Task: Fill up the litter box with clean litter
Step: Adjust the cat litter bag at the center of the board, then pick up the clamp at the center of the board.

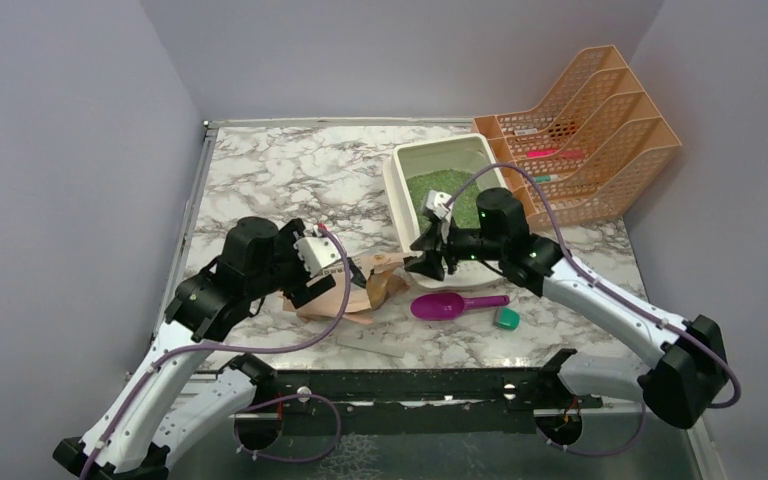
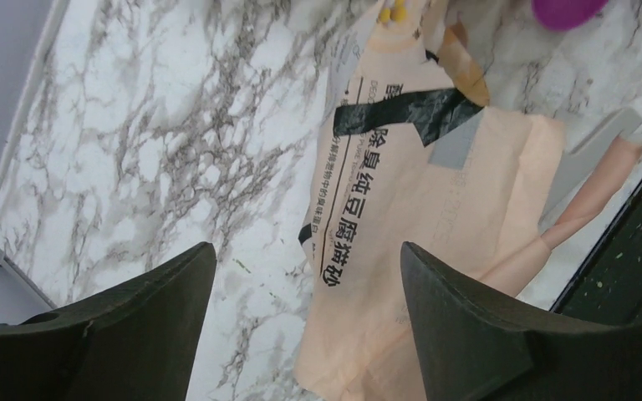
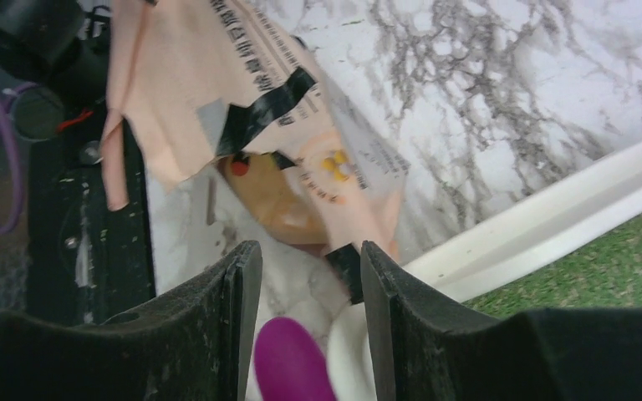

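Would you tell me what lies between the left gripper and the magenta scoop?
The tan paper bag lies between the left gripper and the magenta scoop, as the top external view shows.

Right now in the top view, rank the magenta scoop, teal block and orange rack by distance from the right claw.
1. Magenta scoop, just on the near side of the right claw.
2. Teal block, by the scoop's handle end, further right.
3. Orange rack, far right corner.
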Available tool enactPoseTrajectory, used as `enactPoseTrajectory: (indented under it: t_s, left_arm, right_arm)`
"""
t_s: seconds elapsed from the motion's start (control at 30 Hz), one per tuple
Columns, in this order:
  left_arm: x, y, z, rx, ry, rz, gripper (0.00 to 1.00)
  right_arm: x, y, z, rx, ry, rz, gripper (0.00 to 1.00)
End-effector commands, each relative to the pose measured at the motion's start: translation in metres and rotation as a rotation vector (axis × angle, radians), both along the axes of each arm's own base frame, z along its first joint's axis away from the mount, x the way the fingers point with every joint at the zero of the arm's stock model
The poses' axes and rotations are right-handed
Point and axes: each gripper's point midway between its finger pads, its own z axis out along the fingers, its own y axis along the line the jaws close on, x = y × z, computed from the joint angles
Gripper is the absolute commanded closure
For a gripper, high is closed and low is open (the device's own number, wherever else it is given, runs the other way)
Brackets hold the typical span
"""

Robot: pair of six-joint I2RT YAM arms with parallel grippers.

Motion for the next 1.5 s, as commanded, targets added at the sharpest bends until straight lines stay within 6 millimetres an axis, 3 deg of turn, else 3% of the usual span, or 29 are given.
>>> enactPoseTrajectory:
  t_s: [0.0, 0.13, 0.3, 0.43, 0.57, 0.7, 0.93, 1.27, 1.47]
  left_arm:
    - [-0.003, -0.016, 0.066, -0.216, -0.138, -0.012, 0.14]
    - [-0.004, -0.022, 0.102, -0.371, -0.171, 0.027, 0.06]
    - [0.015, -0.035, 0.112, -0.511, -0.041, 0.171, 0.01]
    - [0.038, -0.045, 0.108, -0.538, 0.052, 0.271, 0.01]
    - [0.047, -0.047, 0.109, -0.591, 0.057, 0.321, 0.01]
    - [0.037, -0.047, 0.117, -0.653, 0.045, 0.3, 0.01]
    - [0.025, -0.041, 0.111, -0.679, 0.063, 0.312, 0.01]
    - [0.021, -0.037, 0.1, -0.657, 0.082, 0.332, 0.01]
    - [0.017, -0.036, 0.097, -0.662, 0.096, 0.339, 0.01]
  right_arm:
    - [-0.046, -0.006, 0.008, 0.114, 0.056, 0.119, 0.48]
    - [-0.091, -0.014, -0.017, 0.157, 0.198, 0.211, 0.48]
    - [-0.121, -0.007, -0.061, 0.089, 0.288, 0.173, 0.48]
    - [-0.116, 0.005, -0.081, 0.071, 0.25, 0.071, 0.48]
    - [-0.106, 0.017, -0.093, 0.095, 0.237, -0.03, 0.48]
    - [-0.107, 0.032, -0.109, 0.106, 0.242, -0.085, 0.5]
    - [-0.101, 0.054, -0.136, 0.112, 0.252, -0.156, 0.5]
    - [-0.098, 0.066, -0.15, 0.111, 0.191, -0.131, 0.49]
    - [-0.104, 0.071, -0.17, 0.075, 0.211, -0.091, 0.51]
